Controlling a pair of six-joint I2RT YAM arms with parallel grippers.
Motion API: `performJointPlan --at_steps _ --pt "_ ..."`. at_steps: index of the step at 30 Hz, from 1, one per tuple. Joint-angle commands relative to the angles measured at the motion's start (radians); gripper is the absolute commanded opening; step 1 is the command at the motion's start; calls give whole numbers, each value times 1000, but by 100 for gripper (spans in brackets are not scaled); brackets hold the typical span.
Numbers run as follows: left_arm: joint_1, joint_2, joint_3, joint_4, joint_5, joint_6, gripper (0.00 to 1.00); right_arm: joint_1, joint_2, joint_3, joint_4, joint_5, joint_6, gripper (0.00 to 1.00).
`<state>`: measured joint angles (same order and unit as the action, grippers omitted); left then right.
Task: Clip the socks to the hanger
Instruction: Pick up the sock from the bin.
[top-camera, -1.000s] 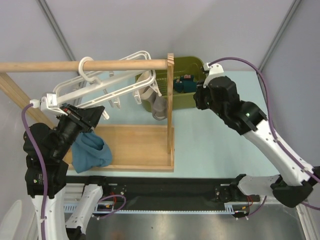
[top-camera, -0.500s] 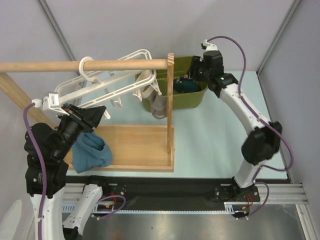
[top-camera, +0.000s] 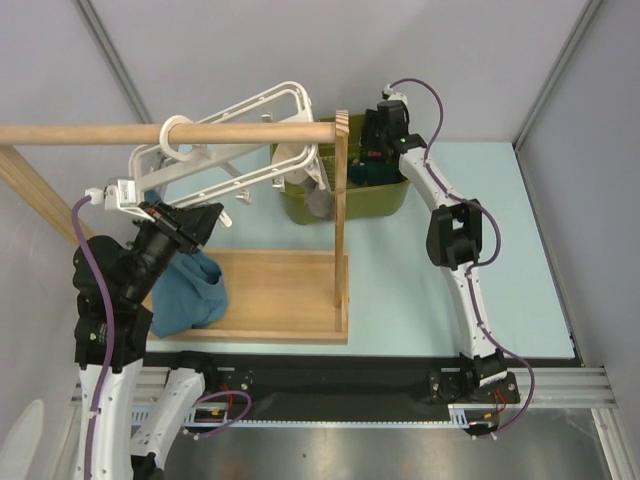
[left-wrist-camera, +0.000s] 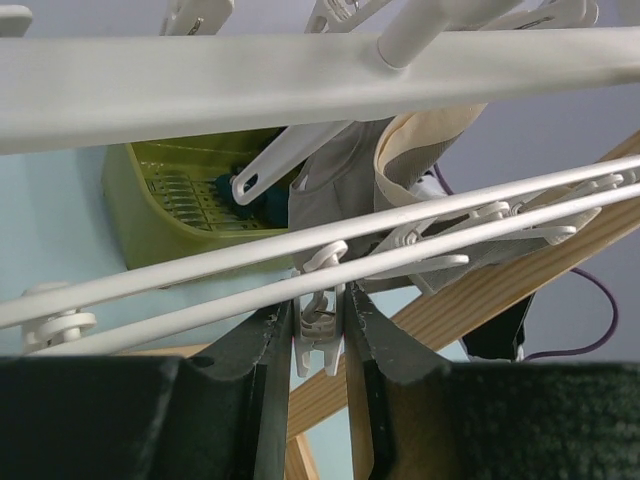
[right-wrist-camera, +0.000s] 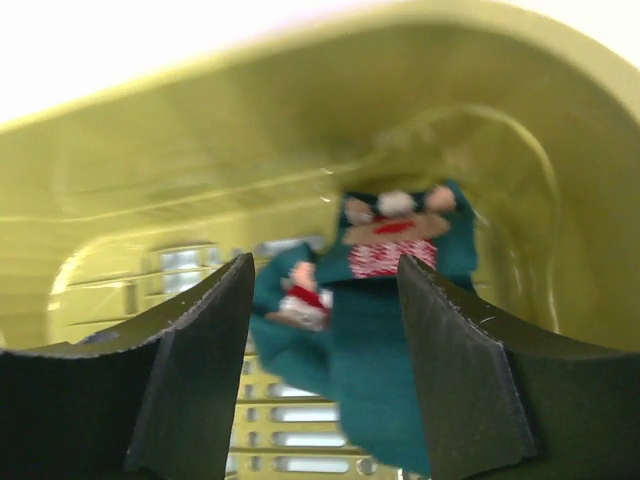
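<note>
Top external view: I see the hanger hooked on the wooden rod. Green basket, far tabletop edge, holds the socks. Right gripper spread over them; left gripper pinches a clip peg.

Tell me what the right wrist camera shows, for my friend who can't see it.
The right gripper hangs open over dark teal socks, one with a red-and-white patch, lying inside an olive-green basket. Its two dark fingers frame the socks, and the picture is a bit blurry.
</note>
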<state>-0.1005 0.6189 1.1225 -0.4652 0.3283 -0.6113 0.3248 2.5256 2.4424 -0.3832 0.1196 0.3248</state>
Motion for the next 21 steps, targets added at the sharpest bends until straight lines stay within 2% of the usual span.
performJointPlan --at_steps 1,12,21 --pt "-13 28 -29 -79 29 5 0 -12 19 55 20 35 71 65" --pt "-13 36 -49 -90 -21 -62 0 -9 84 58 37 69 -47 60" --pt "-13 54 -33 -114 -32 -91 0 11 130 78 21 87 -66 57"
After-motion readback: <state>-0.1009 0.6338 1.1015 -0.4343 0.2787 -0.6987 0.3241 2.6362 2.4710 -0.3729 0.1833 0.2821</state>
